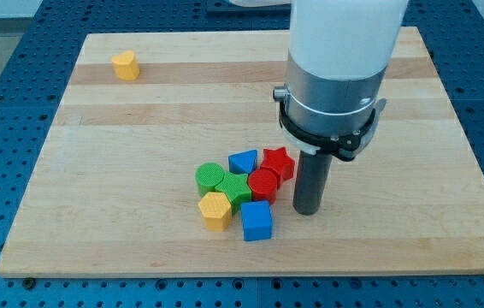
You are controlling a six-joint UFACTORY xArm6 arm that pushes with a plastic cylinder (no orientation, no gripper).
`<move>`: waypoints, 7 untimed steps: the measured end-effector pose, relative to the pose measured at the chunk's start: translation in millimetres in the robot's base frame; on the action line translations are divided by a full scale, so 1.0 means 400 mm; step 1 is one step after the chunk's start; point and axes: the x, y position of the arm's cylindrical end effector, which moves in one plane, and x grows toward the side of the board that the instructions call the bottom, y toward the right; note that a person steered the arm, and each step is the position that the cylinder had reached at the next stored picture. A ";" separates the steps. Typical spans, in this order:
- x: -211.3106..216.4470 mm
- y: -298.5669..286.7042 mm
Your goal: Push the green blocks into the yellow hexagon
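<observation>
Here my tip [308, 210] stands free on the wooden board [97, 171], just right of the red cylinder [262, 185]; two green blocks [222, 184] touch the yellow hexagon [215, 210].

You see the broad white cylindrical arm housing [345, 30] at the frame's upper right, a silver-grey metal collar [332, 85] under it, a thin black clamp ring with a small bracket [326, 137] below, a straight dark-grey rod, my tip [307, 211] blunt and round.
</observation>
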 end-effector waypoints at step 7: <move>0.109 -0.226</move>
